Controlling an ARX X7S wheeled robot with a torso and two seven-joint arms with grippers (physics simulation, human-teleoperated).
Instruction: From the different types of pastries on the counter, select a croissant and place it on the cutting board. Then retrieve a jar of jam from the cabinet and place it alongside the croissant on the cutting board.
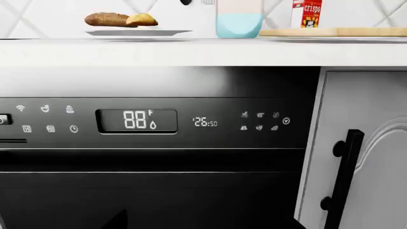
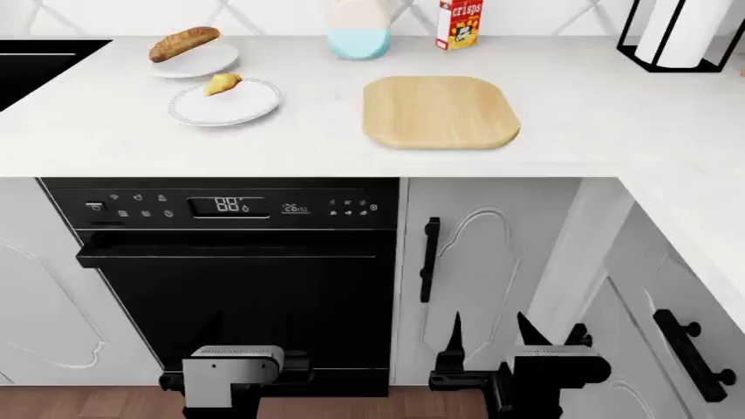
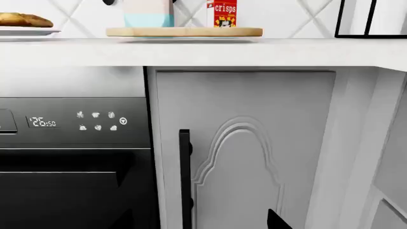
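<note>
While both arms hang low in front of the cabinets, the right pincer (image 2: 515,336) stands with its dark fingers spread apart, holding nothing. The left pincer (image 2: 233,371) shows only its grey housing from the head, so I cannot tell how far it is open (its wrist view gives no more than a dark tip at the edge).

Behind the left pincer is the black oven (image 2: 233,262), its display lit. Behind the right one is a white cabinet door (image 2: 477,253) with a black handle (image 2: 430,258).

Above, on the white surface (image 2: 605,113), the board (image 2: 440,111) lies bare, over the seam between oven and door. Well to its left sits a white plate (image 2: 226,103) carrying the croissant (image 2: 222,84). Just behind it, a second plate (image 2: 194,63) bears the brown loaf (image 2: 183,43). Near the wall stand a blue-and-cream container (image 2: 358,35) and a crisps box (image 2: 462,24), with a paper roll in a black holder (image 2: 686,30) at far right.
</note>
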